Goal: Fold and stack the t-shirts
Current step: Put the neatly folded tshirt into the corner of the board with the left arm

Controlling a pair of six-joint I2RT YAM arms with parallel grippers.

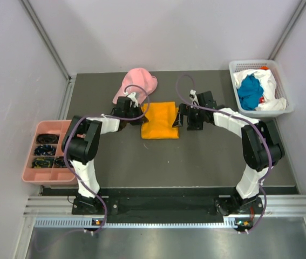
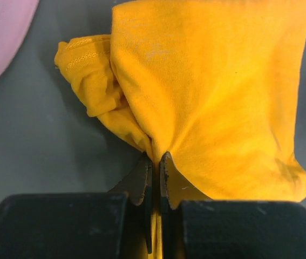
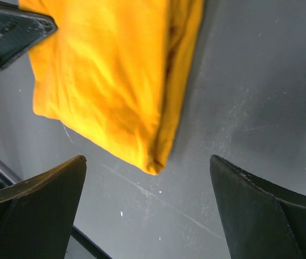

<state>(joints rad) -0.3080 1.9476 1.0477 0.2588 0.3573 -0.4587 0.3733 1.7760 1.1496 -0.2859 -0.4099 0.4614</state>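
One dark table, pale walls; left fingers pinch orange t-shirt; right fingers apart.

Folded orange-yellow t-shirt at the centre of the table; two others heaped at 2 o'clock.
It lies as a flat rectangle, its 9 o'clock edge bunched and pinched in the closed left tool. The crumpled teal-blue t-shirt rests on the white t-shirt, both unfolded in a basket.
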